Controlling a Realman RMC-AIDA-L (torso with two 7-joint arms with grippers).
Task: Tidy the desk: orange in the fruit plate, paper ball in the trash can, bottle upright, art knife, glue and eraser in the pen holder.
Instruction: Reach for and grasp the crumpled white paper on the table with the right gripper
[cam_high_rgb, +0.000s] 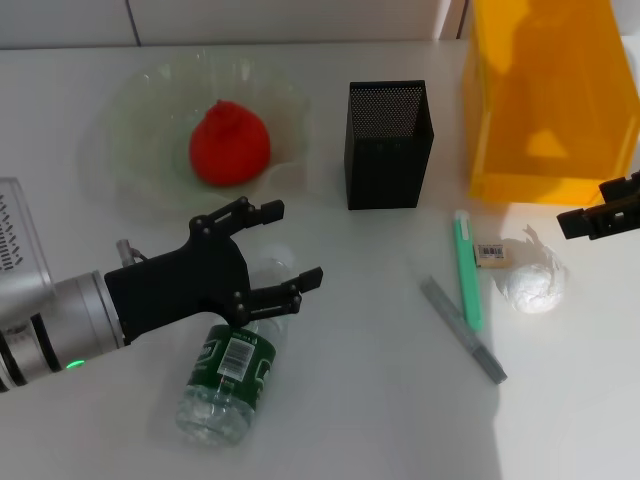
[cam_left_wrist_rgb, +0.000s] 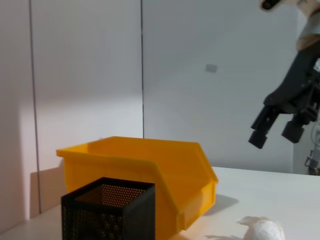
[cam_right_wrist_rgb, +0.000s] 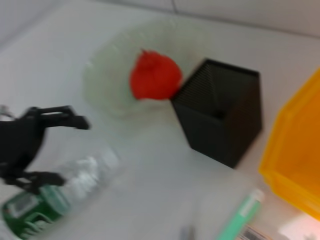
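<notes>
Left gripper (cam_high_rgb: 283, 245) open over lying clear plastic bottle (cam_high_rgb: 229, 371) | right gripper (cam_high_rgb: 598, 215) open, right edge | risk: round bottle rolls from pinch

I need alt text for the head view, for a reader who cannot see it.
The open left gripper hovers over a bottle lying on its side on a white desk. Behind are an orange in a plate, a pen holder and a yellow bin.

Left gripper (cam_high_rgb: 276, 247): matte black, angular linkage fingers with visible pivot pins. Wrist behind it is a silver-grey cylinder with black bands and one small green light. Right gripper (cam_high_rgb: 603, 214): black, blocky.
</notes>
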